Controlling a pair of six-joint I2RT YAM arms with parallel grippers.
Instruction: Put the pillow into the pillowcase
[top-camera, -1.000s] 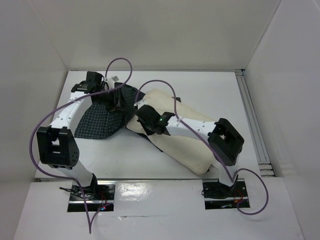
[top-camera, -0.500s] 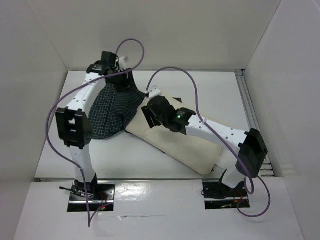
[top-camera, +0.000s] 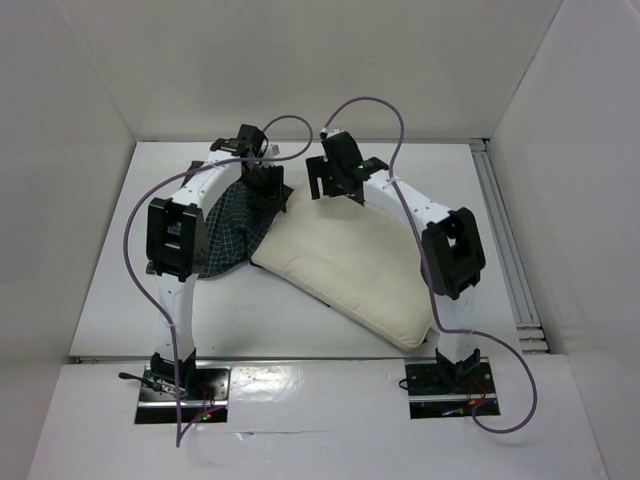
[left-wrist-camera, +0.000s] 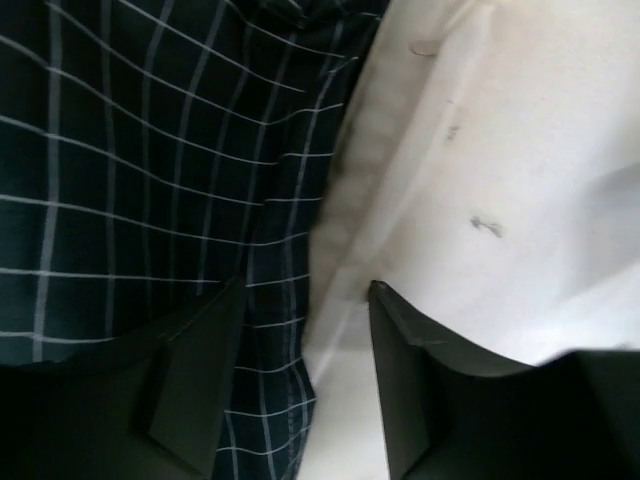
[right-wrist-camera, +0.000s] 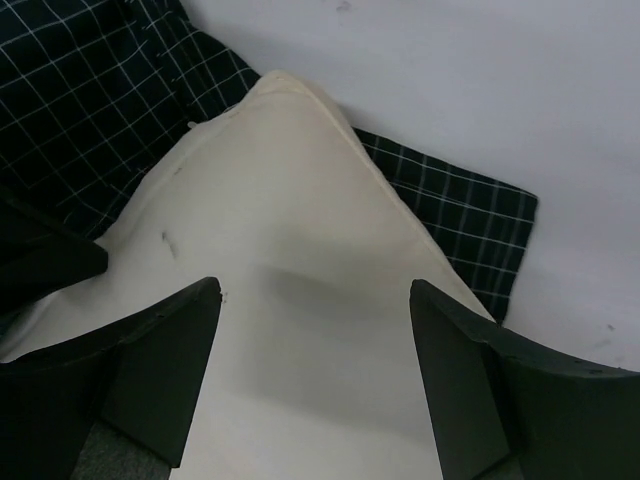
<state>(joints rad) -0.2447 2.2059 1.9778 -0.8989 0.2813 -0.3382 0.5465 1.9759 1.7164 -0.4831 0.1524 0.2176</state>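
Observation:
The cream pillow (top-camera: 350, 262) lies diagonally across the table's middle. The dark checked pillowcase (top-camera: 232, 232) lies to its left, and its far edge runs under the pillow's far corner. My left gripper (top-camera: 268, 187) is open at the seam between the two. In the left wrist view the left gripper (left-wrist-camera: 305, 335) has the pillowcase (left-wrist-camera: 150, 150) edge between its jaws, with the pillow (left-wrist-camera: 500, 150) to the right. My right gripper (top-camera: 335, 180) is wide open and empty. In the right wrist view the right gripper (right-wrist-camera: 315, 340) is over the pillow (right-wrist-camera: 300, 230) corner, with pillowcase (right-wrist-camera: 90, 90) behind it.
White walls enclose the table (top-camera: 200, 310) on the left, back and right. A metal rail (top-camera: 505, 240) runs along the right edge. Purple cables (top-camera: 375, 105) loop above both arms.
Both arms have reached toward the far side. The right gripper moved from the pillow's left middle to its far corner. The left gripper moved right to the pillowcase edge beside the pillow.

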